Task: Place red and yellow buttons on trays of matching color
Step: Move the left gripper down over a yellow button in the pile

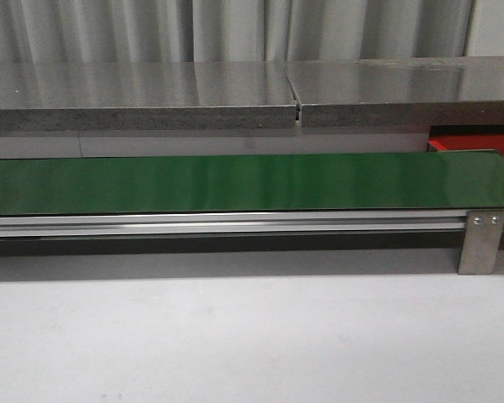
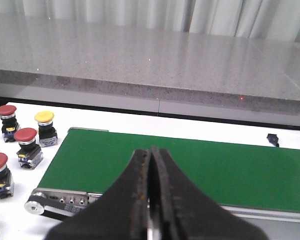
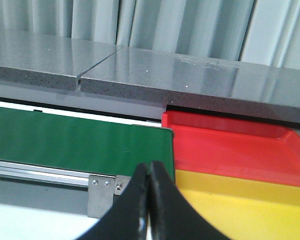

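In the left wrist view, red buttons (image 2: 27, 138) and one yellow button (image 2: 44, 120) stand on the white table beside the end of the green belt (image 2: 190, 170). My left gripper (image 2: 151, 152) is shut and empty, over the belt's near edge. In the right wrist view, the red tray (image 3: 230, 145) lies at the belt's other end, with the yellow tray (image 3: 250, 205) in front of it. My right gripper (image 3: 149, 167) is shut and empty, by the belt's end bracket. The front view shows only a corner of the red tray (image 1: 479, 144); no gripper shows there.
The green belt (image 1: 235, 180) runs across the front view on an aluminium frame with a metal bracket (image 1: 480, 242) at its right end. A grey stone ledge (image 1: 193, 101) runs behind it. White table (image 1: 235, 336) lies in front. A small black object (image 2: 273, 139) lies beyond the belt.
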Controlling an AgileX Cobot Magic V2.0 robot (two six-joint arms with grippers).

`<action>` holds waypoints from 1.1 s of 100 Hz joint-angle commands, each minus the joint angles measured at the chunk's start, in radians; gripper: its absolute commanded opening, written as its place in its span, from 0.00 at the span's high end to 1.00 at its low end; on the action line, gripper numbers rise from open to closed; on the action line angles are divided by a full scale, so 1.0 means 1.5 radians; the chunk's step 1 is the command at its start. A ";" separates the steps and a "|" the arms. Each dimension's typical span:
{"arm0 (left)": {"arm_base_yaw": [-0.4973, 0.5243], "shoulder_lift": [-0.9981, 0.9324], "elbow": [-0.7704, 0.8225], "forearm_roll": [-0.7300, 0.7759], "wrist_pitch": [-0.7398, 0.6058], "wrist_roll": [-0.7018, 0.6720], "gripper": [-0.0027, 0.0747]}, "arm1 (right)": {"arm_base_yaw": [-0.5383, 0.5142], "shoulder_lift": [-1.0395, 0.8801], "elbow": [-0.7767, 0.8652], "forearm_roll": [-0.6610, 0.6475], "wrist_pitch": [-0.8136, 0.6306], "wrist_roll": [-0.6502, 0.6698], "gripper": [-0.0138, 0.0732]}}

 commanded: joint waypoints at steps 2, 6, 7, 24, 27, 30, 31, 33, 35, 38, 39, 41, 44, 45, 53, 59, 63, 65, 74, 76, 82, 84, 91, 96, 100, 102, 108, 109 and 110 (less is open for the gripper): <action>-0.004 0.048 -0.041 -0.005 -0.025 -0.006 0.99 | -0.003 -0.011 -0.007 0.000 -0.057 -0.004 0.92; -0.004 0.064 -0.052 -0.005 -0.018 -0.006 0.99 | -0.003 -0.011 -0.007 0.000 -0.057 -0.004 0.92; -0.004 0.067 -0.055 -0.005 -0.018 -0.006 0.99 | -0.003 -0.011 -0.007 0.000 -0.057 -0.004 0.92; -0.004 0.134 -0.088 -0.005 -0.013 -0.006 0.97 | -0.003 -0.011 -0.007 0.000 -0.057 -0.004 0.92; -0.004 0.143 -0.091 -0.005 -0.013 -0.006 0.94 | -0.003 -0.011 -0.007 0.000 -0.057 -0.004 0.92; -0.004 0.150 -0.093 0.000 -0.013 -0.006 0.90 | -0.003 -0.011 -0.007 0.000 -0.057 -0.004 0.92; -0.004 0.155 -0.095 0.001 -0.013 -0.006 0.88 | -0.003 -0.011 -0.007 0.000 -0.057 -0.004 0.92; -0.004 0.159 -0.097 0.003 -0.013 -0.006 0.84 | -0.003 -0.011 -0.007 0.000 -0.057 -0.004 0.92; -0.004 0.165 -0.098 0.005 -0.013 -0.006 0.80 | -0.003 -0.011 -0.007 0.000 -0.057 -0.004 0.92; -0.004 0.172 -0.100 0.010 -0.013 -0.006 0.73 | -0.003 -0.011 -0.007 0.000 -0.057 -0.004 0.92; -0.004 0.173 -0.100 0.010 -0.013 -0.006 0.70 | -0.003 -0.011 -0.007 0.000 -0.057 -0.004 0.92; -0.004 0.175 -0.100 0.011 -0.015 -0.006 0.66 | -0.003 -0.011 -0.007 0.000 -0.057 -0.004 0.92; -0.004 0.180 -0.100 0.017 -0.016 -0.006 0.57 | -0.003 -0.011 -0.007 0.000 -0.057 -0.004 0.92; -0.004 0.182 -0.100 0.019 -0.016 -0.006 0.55 | -0.003 -0.011 -0.007 0.000 -0.057 -0.004 0.92; -0.004 0.190 -0.100 0.025 -0.023 -0.006 0.39 | -0.003 -0.011 -0.007 0.000 -0.057 -0.004 0.92; -0.002 0.195 -0.100 0.031 -0.034 -0.006 0.36 | -0.003 -0.011 -0.007 0.000 -0.057 -0.004 0.92; 0.000 0.203 -0.107 0.035 -0.032 -0.006 0.37 | -0.003 -0.011 -0.007 0.000 -0.057 -0.004 0.92; 0.002 0.205 -0.110 0.036 -0.032 -0.006 0.37 | -0.003 -0.011 -0.007 0.000 -0.057 -0.004 0.92; 0.019 0.234 -0.134 0.036 -0.013 -0.006 0.37 | -0.003 -0.011 -0.007 0.000 -0.057 -0.004 0.92; 0.022 0.240 -0.139 0.036 -0.010 -0.006 0.37 | -0.003 -0.011 -0.007 0.000 -0.057 -0.004 0.92; 0.044 0.265 -0.163 0.036 0.011 -0.006 0.37 | -0.003 -0.011 -0.007 0.000 -0.057 -0.004 0.92; 0.049 0.274 -0.169 0.036 0.016 -0.006 0.37 | -0.003 -0.011 -0.007 0.000 -0.057 -0.004 0.92; 0.076 0.306 -0.198 0.036 0.045 -0.006 0.37 | -0.003 -0.011 -0.007 0.000 -0.057 -0.004 0.92; 0.100 0.329 -0.221 0.035 0.070 -0.006 0.37 | -0.003 -0.011 -0.007 0.000 -0.057 -0.004 0.92; 0.115 0.350 -0.236 0.033 0.088 -0.006 0.37 | -0.003 -0.011 -0.007 0.000 -0.057 -0.004 0.92; 0.124 0.356 -0.244 0.032 0.097 -0.006 0.37 | -0.003 -0.011 -0.007 0.000 -0.057 -0.004 0.92; 0.152 0.386 -0.265 0.024 0.118 -0.006 0.37 | -0.003 -0.011 -0.007 0.000 -0.057 -0.004 0.92; 0.159 0.392 -0.270 0.022 0.121 -0.006 0.37 | -0.003 -0.011 -0.007 0.000 -0.057 -0.004 0.92; 0.166 0.395 -0.274 0.021 0.122 -0.006 0.37 | -0.003 -0.011 -0.007 0.000 -0.057 -0.004 0.92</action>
